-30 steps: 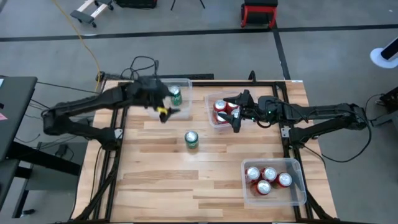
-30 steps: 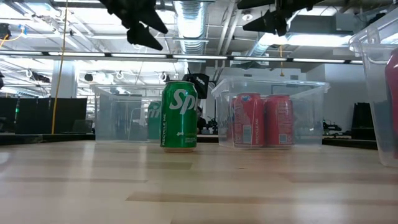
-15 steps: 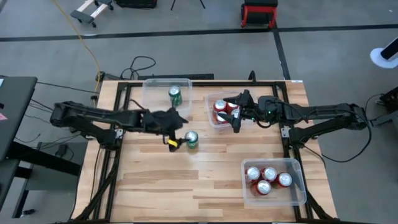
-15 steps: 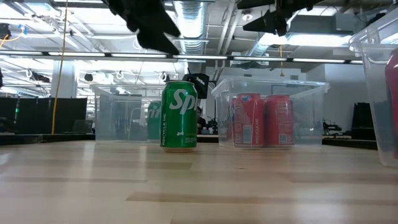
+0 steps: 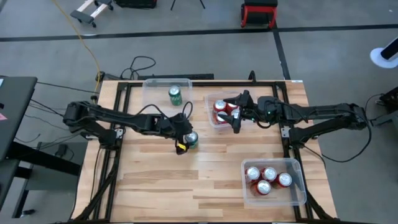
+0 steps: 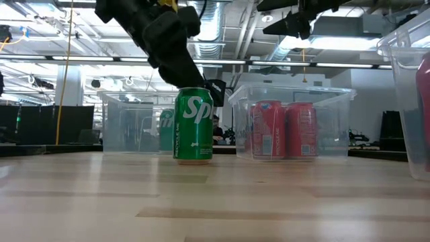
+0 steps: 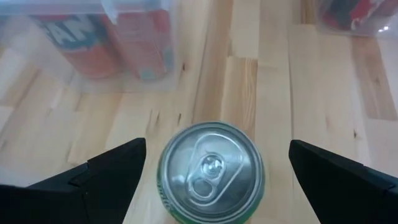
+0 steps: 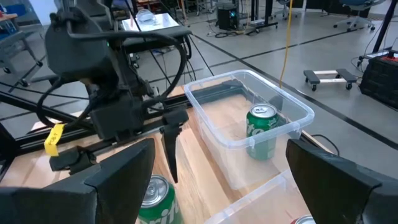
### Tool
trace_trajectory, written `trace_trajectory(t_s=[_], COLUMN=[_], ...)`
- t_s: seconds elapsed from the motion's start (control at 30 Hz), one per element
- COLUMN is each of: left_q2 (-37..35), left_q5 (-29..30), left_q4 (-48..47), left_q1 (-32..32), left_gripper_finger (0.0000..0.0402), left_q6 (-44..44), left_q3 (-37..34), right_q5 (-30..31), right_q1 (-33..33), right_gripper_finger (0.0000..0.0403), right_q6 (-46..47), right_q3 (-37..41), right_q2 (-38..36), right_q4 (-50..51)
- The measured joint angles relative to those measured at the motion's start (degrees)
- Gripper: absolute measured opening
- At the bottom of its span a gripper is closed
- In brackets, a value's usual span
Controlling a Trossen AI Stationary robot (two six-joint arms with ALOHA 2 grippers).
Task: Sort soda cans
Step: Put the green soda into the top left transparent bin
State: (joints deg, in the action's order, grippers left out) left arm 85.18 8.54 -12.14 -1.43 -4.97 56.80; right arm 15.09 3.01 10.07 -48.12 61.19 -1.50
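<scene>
**Left gripper open above the loose green can; right gripper open over the red-can bin**

High view. The left gripper [image 5: 185, 138] sits at frame centre, directly over the loose green can [image 5: 191, 139] standing on the wooden table [image 5: 155, 180]. A second green can [image 5: 175, 96] stands in the clear bin [image 5: 155, 88] at upper centre. The right gripper [image 5: 235, 118] hangs over the middle bin [image 5: 214, 122], right of centre, which holds red cans [image 5: 219, 107]. More red cans [image 5: 268, 174] fill the lower-right bin [image 5: 297, 186].

Low view. The loose green can [image 6: 194, 124] stands upright at centre. The left arm's dark body [image 6: 158, 33] descends from the upper left to just above it. Two red cans [image 6: 285, 129] stand in a clear bin to its right.

Left wrist view. The can's silver top [image 7: 211, 168] lies at lower centre, between the two dark fingers [image 7: 106, 171], which are spread wide and clear of it.

Right wrist view. The right arm's own fingers [image 8: 118, 171] are spread wide, holding nothing. The binned green can [image 8: 261, 130] is at centre right; the loose one [image 8: 155, 199] at bottom centre.
</scene>
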Motion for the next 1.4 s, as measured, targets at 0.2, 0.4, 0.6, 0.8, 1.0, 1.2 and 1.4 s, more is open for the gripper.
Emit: trace_trajectory(t_s=[0.2, 0.4, 0.6, 0.8, 1.0, 1.2, 1.4], left_q2=[0.31, 1.57, 6.34, 7.56, 6.19, 1.49, -4.50], left_q5=[-0.64, -0.66, -1.70, 0.28, 0.30, 0.94, 2.67], left_q4=[-0.08, 0.15, 0.90, 1.32, 0.69, -7.24, -19.04], left_q1=[0.24, 1.26, 1.55, 2.09, 3.10, 4.40, 6.82], left_gripper_finger=[0.0391, 0.0391, 0.0391, 0.0362, 0.0298, 0.0298, 0.0298], left_q6=[0.19, 0.09, 0.24, 0.63, -0.53, -2.25, 0.51], left_q3=[0.00, 0.02, 0.00, -0.02, 0.15, 5.90, 14.87], right_q5=[0.00, 0.00, 0.00, 0.00, 0.00, 0.00, 0.00], right_q1=[0.02, 0.02, 0.02, 0.15, 0.54, 0.94, 0.92], right_gripper_finger=[0.0382, 0.0382, 0.0382, 0.0382, 0.0382, 0.0382, 0.0382], right_q6=[-0.02, 0.00, 0.00, -0.02, -0.02, -0.01, -0.01], right_q3=[0.00, 0.00, 0.00, 0.00, 0.02, 0.00, 0.00], right_q2=[0.00, 0.00, 0.00, 0.00, 0.00, -0.01, -0.01], right_q4=[0.02, 0.02, 0.32, 0.56, 0.66, 1.19, 1.11])
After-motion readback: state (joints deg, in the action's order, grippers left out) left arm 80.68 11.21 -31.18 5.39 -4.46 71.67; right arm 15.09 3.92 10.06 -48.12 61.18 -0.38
